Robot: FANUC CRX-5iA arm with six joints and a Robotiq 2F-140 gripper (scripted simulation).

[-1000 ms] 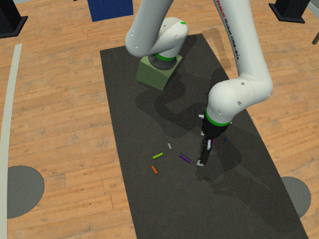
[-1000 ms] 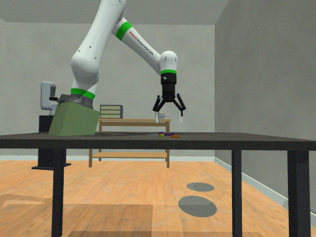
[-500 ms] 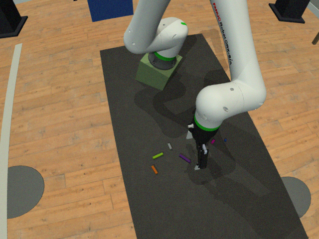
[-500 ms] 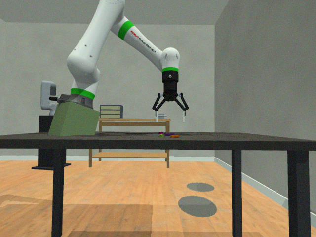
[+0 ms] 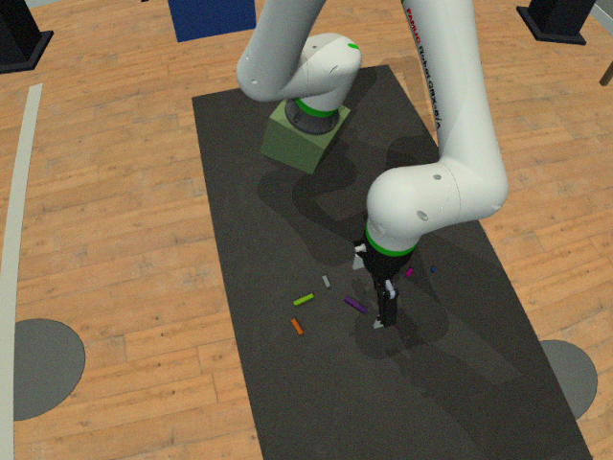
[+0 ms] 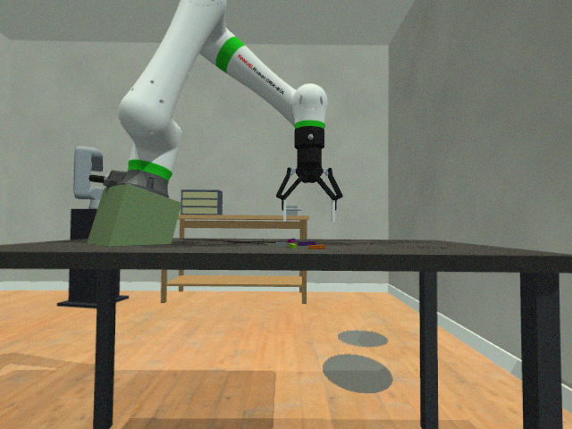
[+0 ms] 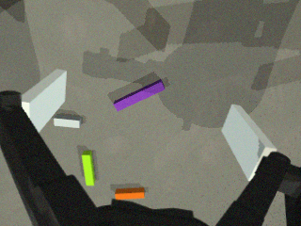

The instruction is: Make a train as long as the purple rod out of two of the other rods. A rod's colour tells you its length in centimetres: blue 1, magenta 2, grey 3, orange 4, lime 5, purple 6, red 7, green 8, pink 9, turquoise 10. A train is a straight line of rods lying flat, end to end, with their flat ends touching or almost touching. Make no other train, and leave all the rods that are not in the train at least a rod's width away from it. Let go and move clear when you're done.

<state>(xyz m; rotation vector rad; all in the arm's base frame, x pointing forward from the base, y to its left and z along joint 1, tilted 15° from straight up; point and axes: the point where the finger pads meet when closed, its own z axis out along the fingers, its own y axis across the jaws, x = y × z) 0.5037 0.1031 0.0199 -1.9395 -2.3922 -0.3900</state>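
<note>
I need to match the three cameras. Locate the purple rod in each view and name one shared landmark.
Top: purple rod, mat centre, just left of the open gripper.
Exterior: low sliver on the far tabletop.
Wrist: upper middle, lying diagonally.
Shared landmark: orange rod.

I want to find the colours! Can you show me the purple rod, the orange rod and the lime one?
purple rod (image 7: 139, 95), wrist view, middle of its top face.
orange rod (image 7: 130, 193), wrist view, middle of its top.
lime rod (image 5: 303, 299), top view, middle of its length.

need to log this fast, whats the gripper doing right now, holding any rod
Gripper: open wide, holding nothing, hanging above the table with the purple rod below it.
</note>
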